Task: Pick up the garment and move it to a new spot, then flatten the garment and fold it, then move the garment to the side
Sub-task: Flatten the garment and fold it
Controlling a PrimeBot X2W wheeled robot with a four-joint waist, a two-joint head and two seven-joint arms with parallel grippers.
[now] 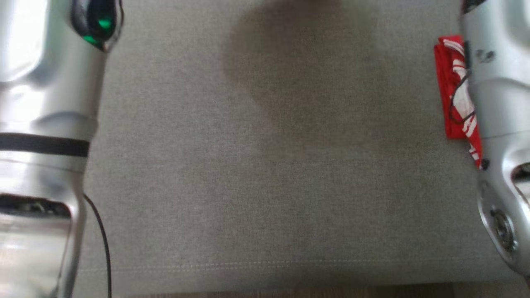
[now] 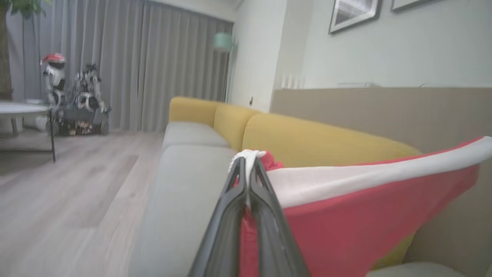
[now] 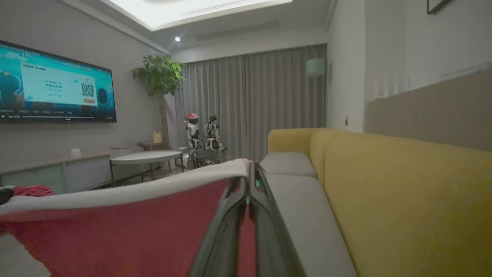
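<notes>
Left gripper [image 2: 248, 161]: shut tight on the white-banded edge, frame centre.
Right gripper [image 3: 249, 173]: the same grip, frame centre.
Garment [image 2: 365, 215]: red, stretched between both grippers, clear above the grey sofa seat [image 2: 180, 184]. It is probably held spread so it lays down flat.

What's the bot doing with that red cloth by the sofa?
It is holding a red fabric garment with a white band up off the sofa. The left gripper and the right gripper are each shut on the banded edge, so the cloth hangs stretched between them in front of the yellow backrest. It is not laid on the grey seat cushion or folded. A red-and-white cloth shows beside the right forearm; it is not the same garment.
</notes>
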